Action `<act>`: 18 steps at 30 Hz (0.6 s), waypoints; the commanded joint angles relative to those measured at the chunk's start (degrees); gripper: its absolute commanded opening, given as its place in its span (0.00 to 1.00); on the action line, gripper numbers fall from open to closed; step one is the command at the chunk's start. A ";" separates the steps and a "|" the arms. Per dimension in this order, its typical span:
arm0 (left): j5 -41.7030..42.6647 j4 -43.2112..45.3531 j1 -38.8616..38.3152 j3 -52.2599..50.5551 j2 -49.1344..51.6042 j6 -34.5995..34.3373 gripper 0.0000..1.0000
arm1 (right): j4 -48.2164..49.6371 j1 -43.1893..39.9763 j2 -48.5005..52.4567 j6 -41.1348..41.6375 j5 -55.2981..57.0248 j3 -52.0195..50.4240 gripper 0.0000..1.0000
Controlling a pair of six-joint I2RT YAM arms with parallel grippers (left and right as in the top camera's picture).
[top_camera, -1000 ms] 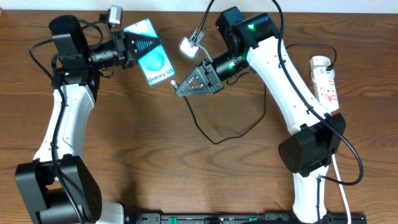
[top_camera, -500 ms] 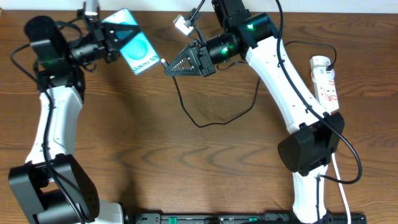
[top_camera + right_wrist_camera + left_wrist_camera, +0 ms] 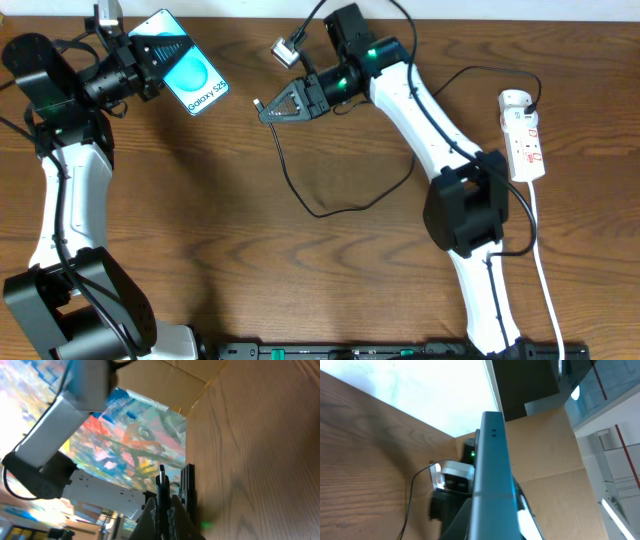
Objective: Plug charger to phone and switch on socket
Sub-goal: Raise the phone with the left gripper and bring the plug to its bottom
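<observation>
While left gripper point(image 3: 158, 50) pinches teal-screened phone point(image 3: 193, 78), right gripper point(image 3: 266, 110) pinches thin black charger point(image 3: 318, 213)

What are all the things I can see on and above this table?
Phone: one, teal-green screen with dark "Galaxy S25" text, held up at the far left corner.
Charger cable: one, thin and black, looping across the middle of the table, its plug tip held up and pointing at the phone.
Power strip: one, white with red switch marks, lying at the right edge.
White cord: one, running from the power strip towards the near edge.
Table: one, brown wood.
Arms: two, white and black; left arm with left jaws shut on the phone, right arm with right jaws shut on the cable's end.
</observation>
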 commanded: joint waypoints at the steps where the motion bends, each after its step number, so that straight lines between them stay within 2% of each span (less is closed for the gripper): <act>1: 0.83 0.74 0.15 0.63 0.00 2.08 0.07 | 0.26 0.87 1.49 1.44 -3.04 0.17 0.01; 18: 2.34 -3.19 0.15 0.61 5.22 4.35 0.07 | 0.46 4.57 1.51 1.64 -3.06 0.17 0.01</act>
